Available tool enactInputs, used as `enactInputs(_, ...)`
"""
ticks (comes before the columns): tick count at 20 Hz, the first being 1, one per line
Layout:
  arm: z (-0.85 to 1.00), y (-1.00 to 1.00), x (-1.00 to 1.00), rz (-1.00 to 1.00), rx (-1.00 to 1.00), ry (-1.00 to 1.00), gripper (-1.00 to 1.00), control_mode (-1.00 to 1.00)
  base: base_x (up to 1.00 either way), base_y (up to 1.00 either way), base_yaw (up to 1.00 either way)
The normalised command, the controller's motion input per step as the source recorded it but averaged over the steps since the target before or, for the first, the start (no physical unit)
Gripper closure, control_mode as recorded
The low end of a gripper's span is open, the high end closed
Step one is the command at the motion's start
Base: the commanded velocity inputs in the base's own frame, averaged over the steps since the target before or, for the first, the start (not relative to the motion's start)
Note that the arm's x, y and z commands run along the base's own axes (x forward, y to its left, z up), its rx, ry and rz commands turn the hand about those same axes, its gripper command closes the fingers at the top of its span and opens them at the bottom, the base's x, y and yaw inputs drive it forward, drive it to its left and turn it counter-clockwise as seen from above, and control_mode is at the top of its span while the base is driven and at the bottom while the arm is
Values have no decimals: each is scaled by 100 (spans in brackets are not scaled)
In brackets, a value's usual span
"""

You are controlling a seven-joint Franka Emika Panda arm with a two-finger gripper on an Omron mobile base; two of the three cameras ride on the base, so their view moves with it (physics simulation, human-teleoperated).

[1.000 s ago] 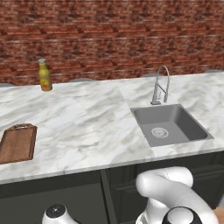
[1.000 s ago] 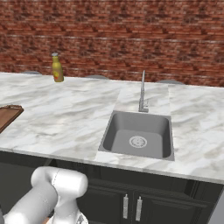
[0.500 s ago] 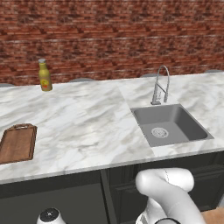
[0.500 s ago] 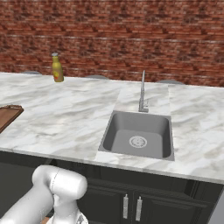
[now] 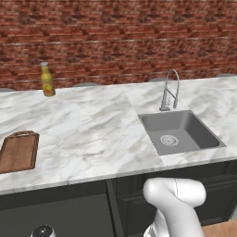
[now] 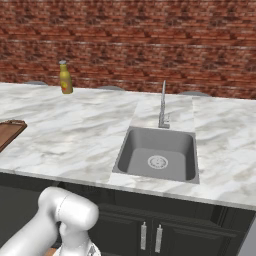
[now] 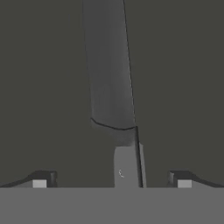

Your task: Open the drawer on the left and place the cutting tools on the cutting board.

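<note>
In the hand view my gripper (image 7: 112, 180) is open and empty, its fingertips (image 7: 43, 179) spread wide, above the dark charcoal floor of the open drawer (image 7: 48, 87). A knife's grey handle (image 7: 126, 168) lies between the fingers, and nothing is gripped. From the left base view the drawer (image 5: 55, 206) stands open under the counter at the left. The brown wooden cutting board (image 5: 18, 152) lies bare on the marble counter at the far left, and its corner (image 6: 9, 134) also shows in the right base view. One of the cutting tools is in view.
A yellow bottle (image 5: 46, 79) stands at the back of the counter by the brick wall. The grey sink (image 5: 178, 134) with its faucet (image 5: 169, 90) is to the right. Below the sink are dark doors with vertical silver handles (image 6: 150, 237). My white arm (image 5: 178, 203) reaches low in front of the cabinets.
The round part of my hand at the bottom of the left base view has slid left and lower. The counter, board and bottle have not moved.
</note>
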Motion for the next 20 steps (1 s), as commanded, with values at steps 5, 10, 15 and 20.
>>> enactInputs(5, -29, 4, -6, 0, -6, 0, -100, -100, 0, 0, 0)
enactInputs(10, -33, 0, -20, 0, -8, 0, -100, -100, 0, 0, 0)
enactInputs(15, -26, 0, -45, 0, -6, 0, 100, -100, 0, 0, 0)
enactInputs(20, 2, -19, -22, 0, 0, 0, 100, -100, 0, 0, 0)
